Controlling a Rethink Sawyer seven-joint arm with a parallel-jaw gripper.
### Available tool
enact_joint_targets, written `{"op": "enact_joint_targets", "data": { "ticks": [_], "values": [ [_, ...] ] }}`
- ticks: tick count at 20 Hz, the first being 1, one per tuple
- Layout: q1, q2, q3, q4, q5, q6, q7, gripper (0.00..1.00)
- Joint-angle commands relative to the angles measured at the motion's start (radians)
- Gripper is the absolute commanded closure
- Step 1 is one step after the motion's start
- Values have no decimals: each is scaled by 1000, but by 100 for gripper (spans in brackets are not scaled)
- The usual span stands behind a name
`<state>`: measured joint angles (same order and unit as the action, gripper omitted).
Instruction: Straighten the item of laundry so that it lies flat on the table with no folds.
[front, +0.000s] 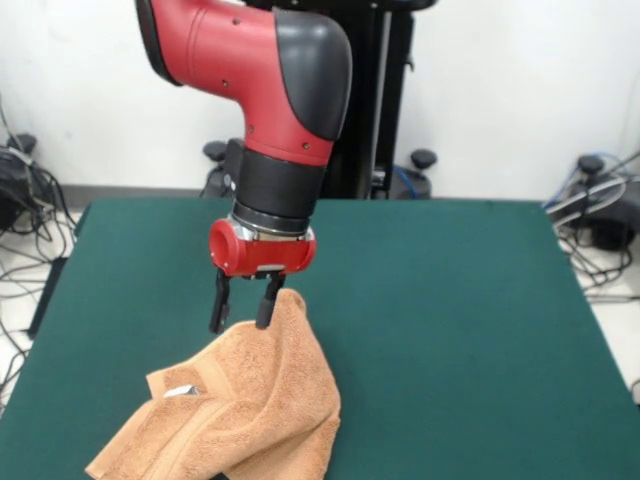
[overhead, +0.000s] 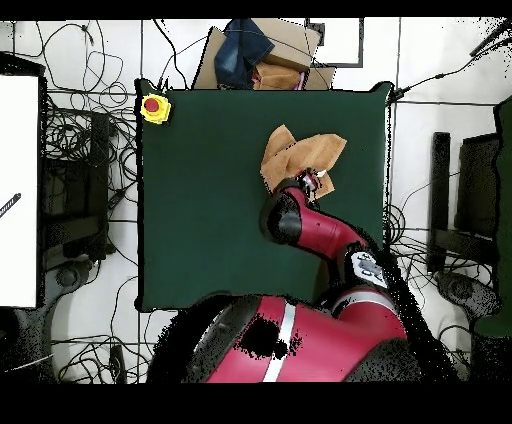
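Lying rumpled near the table (front: 470, 300) edge: soft, light, limp towel (front: 250, 410). Fingers (front: 218, 305) parted, beside a raised fold; gripping hemmed corner looking best.

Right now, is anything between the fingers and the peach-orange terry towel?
No. In the front view the open gripper has its fingers right at the raised fold of the crumpled towel; nothing lies between.

A robotics lab is indicated: a green felt counter (overhead: 200, 200) is ringed by tangled cables (overhead: 85, 150), a yellow emergency-stop button (overhead: 154, 107) and equipment stands (front: 380, 100).
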<state>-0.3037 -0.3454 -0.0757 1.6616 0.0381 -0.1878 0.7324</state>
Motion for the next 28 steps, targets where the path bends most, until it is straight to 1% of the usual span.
{"op": "enact_joint_targets", "data": {
  "ticks": [1, 5, 10, 17, 28],
  "values": [
    [26, 43, 12, 70, 49, -47, 341, 0],
    [33, 41, 11, 72, 48, -42, 330, 0],
    [67, 10, -13, 81, 60, 13, 312, 0],
    [96, 9, -22, 88, 74, 3, 322, 0],
    [106, 38, -22, 84, 86, -35, 328, 0]
  ]
}}
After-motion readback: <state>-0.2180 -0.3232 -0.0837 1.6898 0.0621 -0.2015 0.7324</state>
